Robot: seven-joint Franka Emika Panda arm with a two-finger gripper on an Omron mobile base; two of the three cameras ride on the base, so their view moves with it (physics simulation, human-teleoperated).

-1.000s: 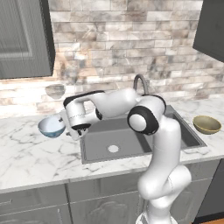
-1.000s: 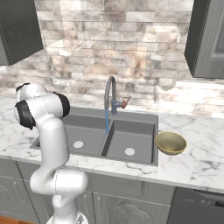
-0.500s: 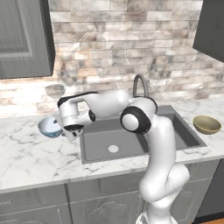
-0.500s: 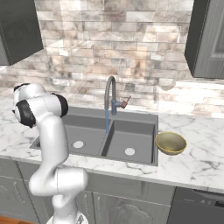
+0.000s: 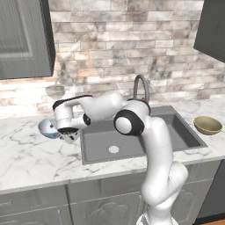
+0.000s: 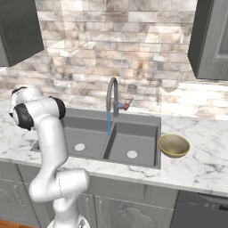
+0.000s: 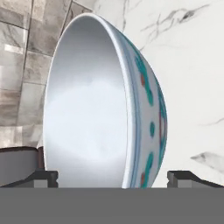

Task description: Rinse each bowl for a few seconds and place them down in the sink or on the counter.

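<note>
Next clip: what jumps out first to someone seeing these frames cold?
The white arm stretches left over the counter, its gripper at the pale blue bowl, whose rim lies between the fingertips in the hand view. Water runs from the faucet into the sink, and the olive-tan bowl sits on the counter right of it.

The pale blue bowl (image 7: pixel 105 105) looms just ahead of the pincer (image 7: pixel 113 177), its rim lying between the two dark fingertips (image 7: pixel 43 178), whitish inside toward one tip, patterned outside with teal and red marks toward the other. White veined counter (image 7: pixel 188 65) lies beyond; stone-tile wall (image 7: pixel 22 48) beyond the inside-facing tip.
</note>
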